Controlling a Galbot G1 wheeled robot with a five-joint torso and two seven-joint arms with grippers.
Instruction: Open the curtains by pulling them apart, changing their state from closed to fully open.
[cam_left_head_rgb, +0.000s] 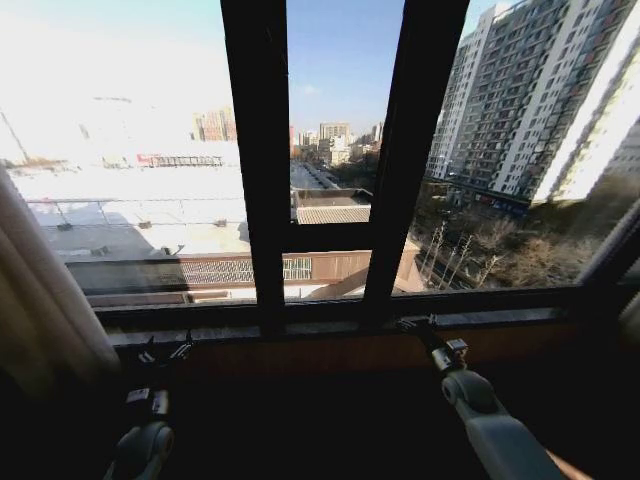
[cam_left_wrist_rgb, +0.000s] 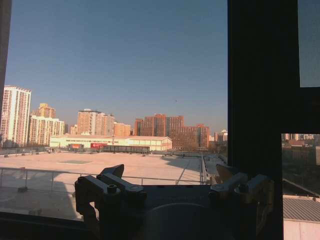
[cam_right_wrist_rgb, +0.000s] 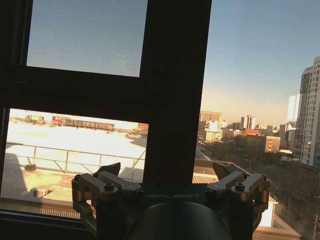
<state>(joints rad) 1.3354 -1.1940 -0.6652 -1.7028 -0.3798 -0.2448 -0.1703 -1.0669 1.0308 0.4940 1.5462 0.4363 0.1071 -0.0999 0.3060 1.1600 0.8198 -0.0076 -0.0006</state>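
Both arms reach toward the window (cam_left_head_rgb: 330, 150) — left gripper (cam_left_head_rgb: 165, 352) and right gripper (cam_left_head_rgb: 420, 325) spread, empty

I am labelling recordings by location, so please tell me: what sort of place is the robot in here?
Probably a room on a high floor of a city building. A dark-framed glass window looks down on a pale flat rooftop and tall apartment blocks, and a bunched cream sheer curtain hangs at the left edge.

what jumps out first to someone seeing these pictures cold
The bare window fills the head view, its dark frame crossing a bright city skyline. The curtains are already drawn aside: one cream panel bunches at the left edge. Low down, the left claw and right claw hover open at the sill, holding nothing.
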